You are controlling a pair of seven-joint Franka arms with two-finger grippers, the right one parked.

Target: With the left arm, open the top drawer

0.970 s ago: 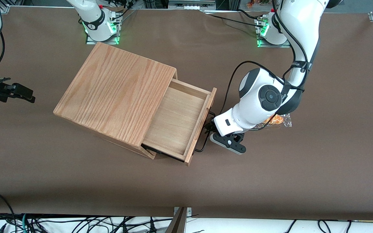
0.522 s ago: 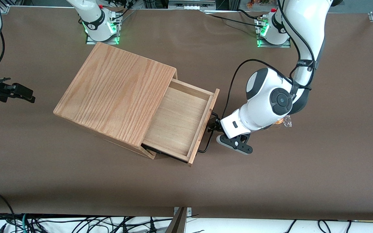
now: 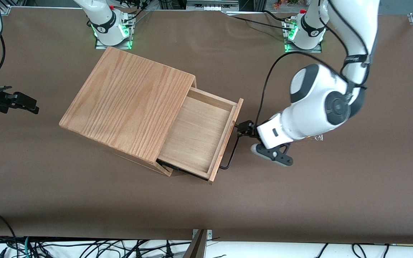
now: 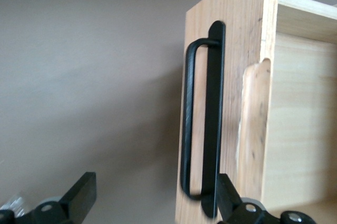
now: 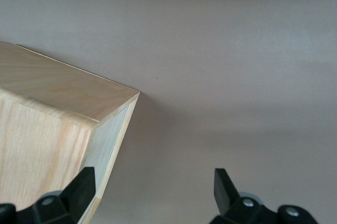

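Observation:
The top drawer [image 3: 195,132] stands pulled well out of the oak cabinet [image 3: 127,104], its pale inside bare. Its thin black bar handle [image 3: 231,152] runs along the front panel [image 4: 231,103] and also shows close up as a black handle [image 4: 187,124]. The left arm [image 3: 317,104] hangs high in front of the drawer. Its gripper [image 3: 246,129] is open just off one end of the handle. In the left wrist view the gripper [image 4: 152,200] has its fingers [image 4: 79,195] spread wide, one end of the bar close to one finger, nothing clamped.
An orange packet [image 3: 316,137] peeks out on the brown table [image 3: 299,200] under the left arm. Two arm bases with green lights [image 3: 111,28] sit along the table edge farthest from the front camera. Cables hang along the table's near edge.
The drawer slid a little further out, then stopped. The left arm has drawn back from the drawer front toward its own end of the table, the gripper coming off the handle.

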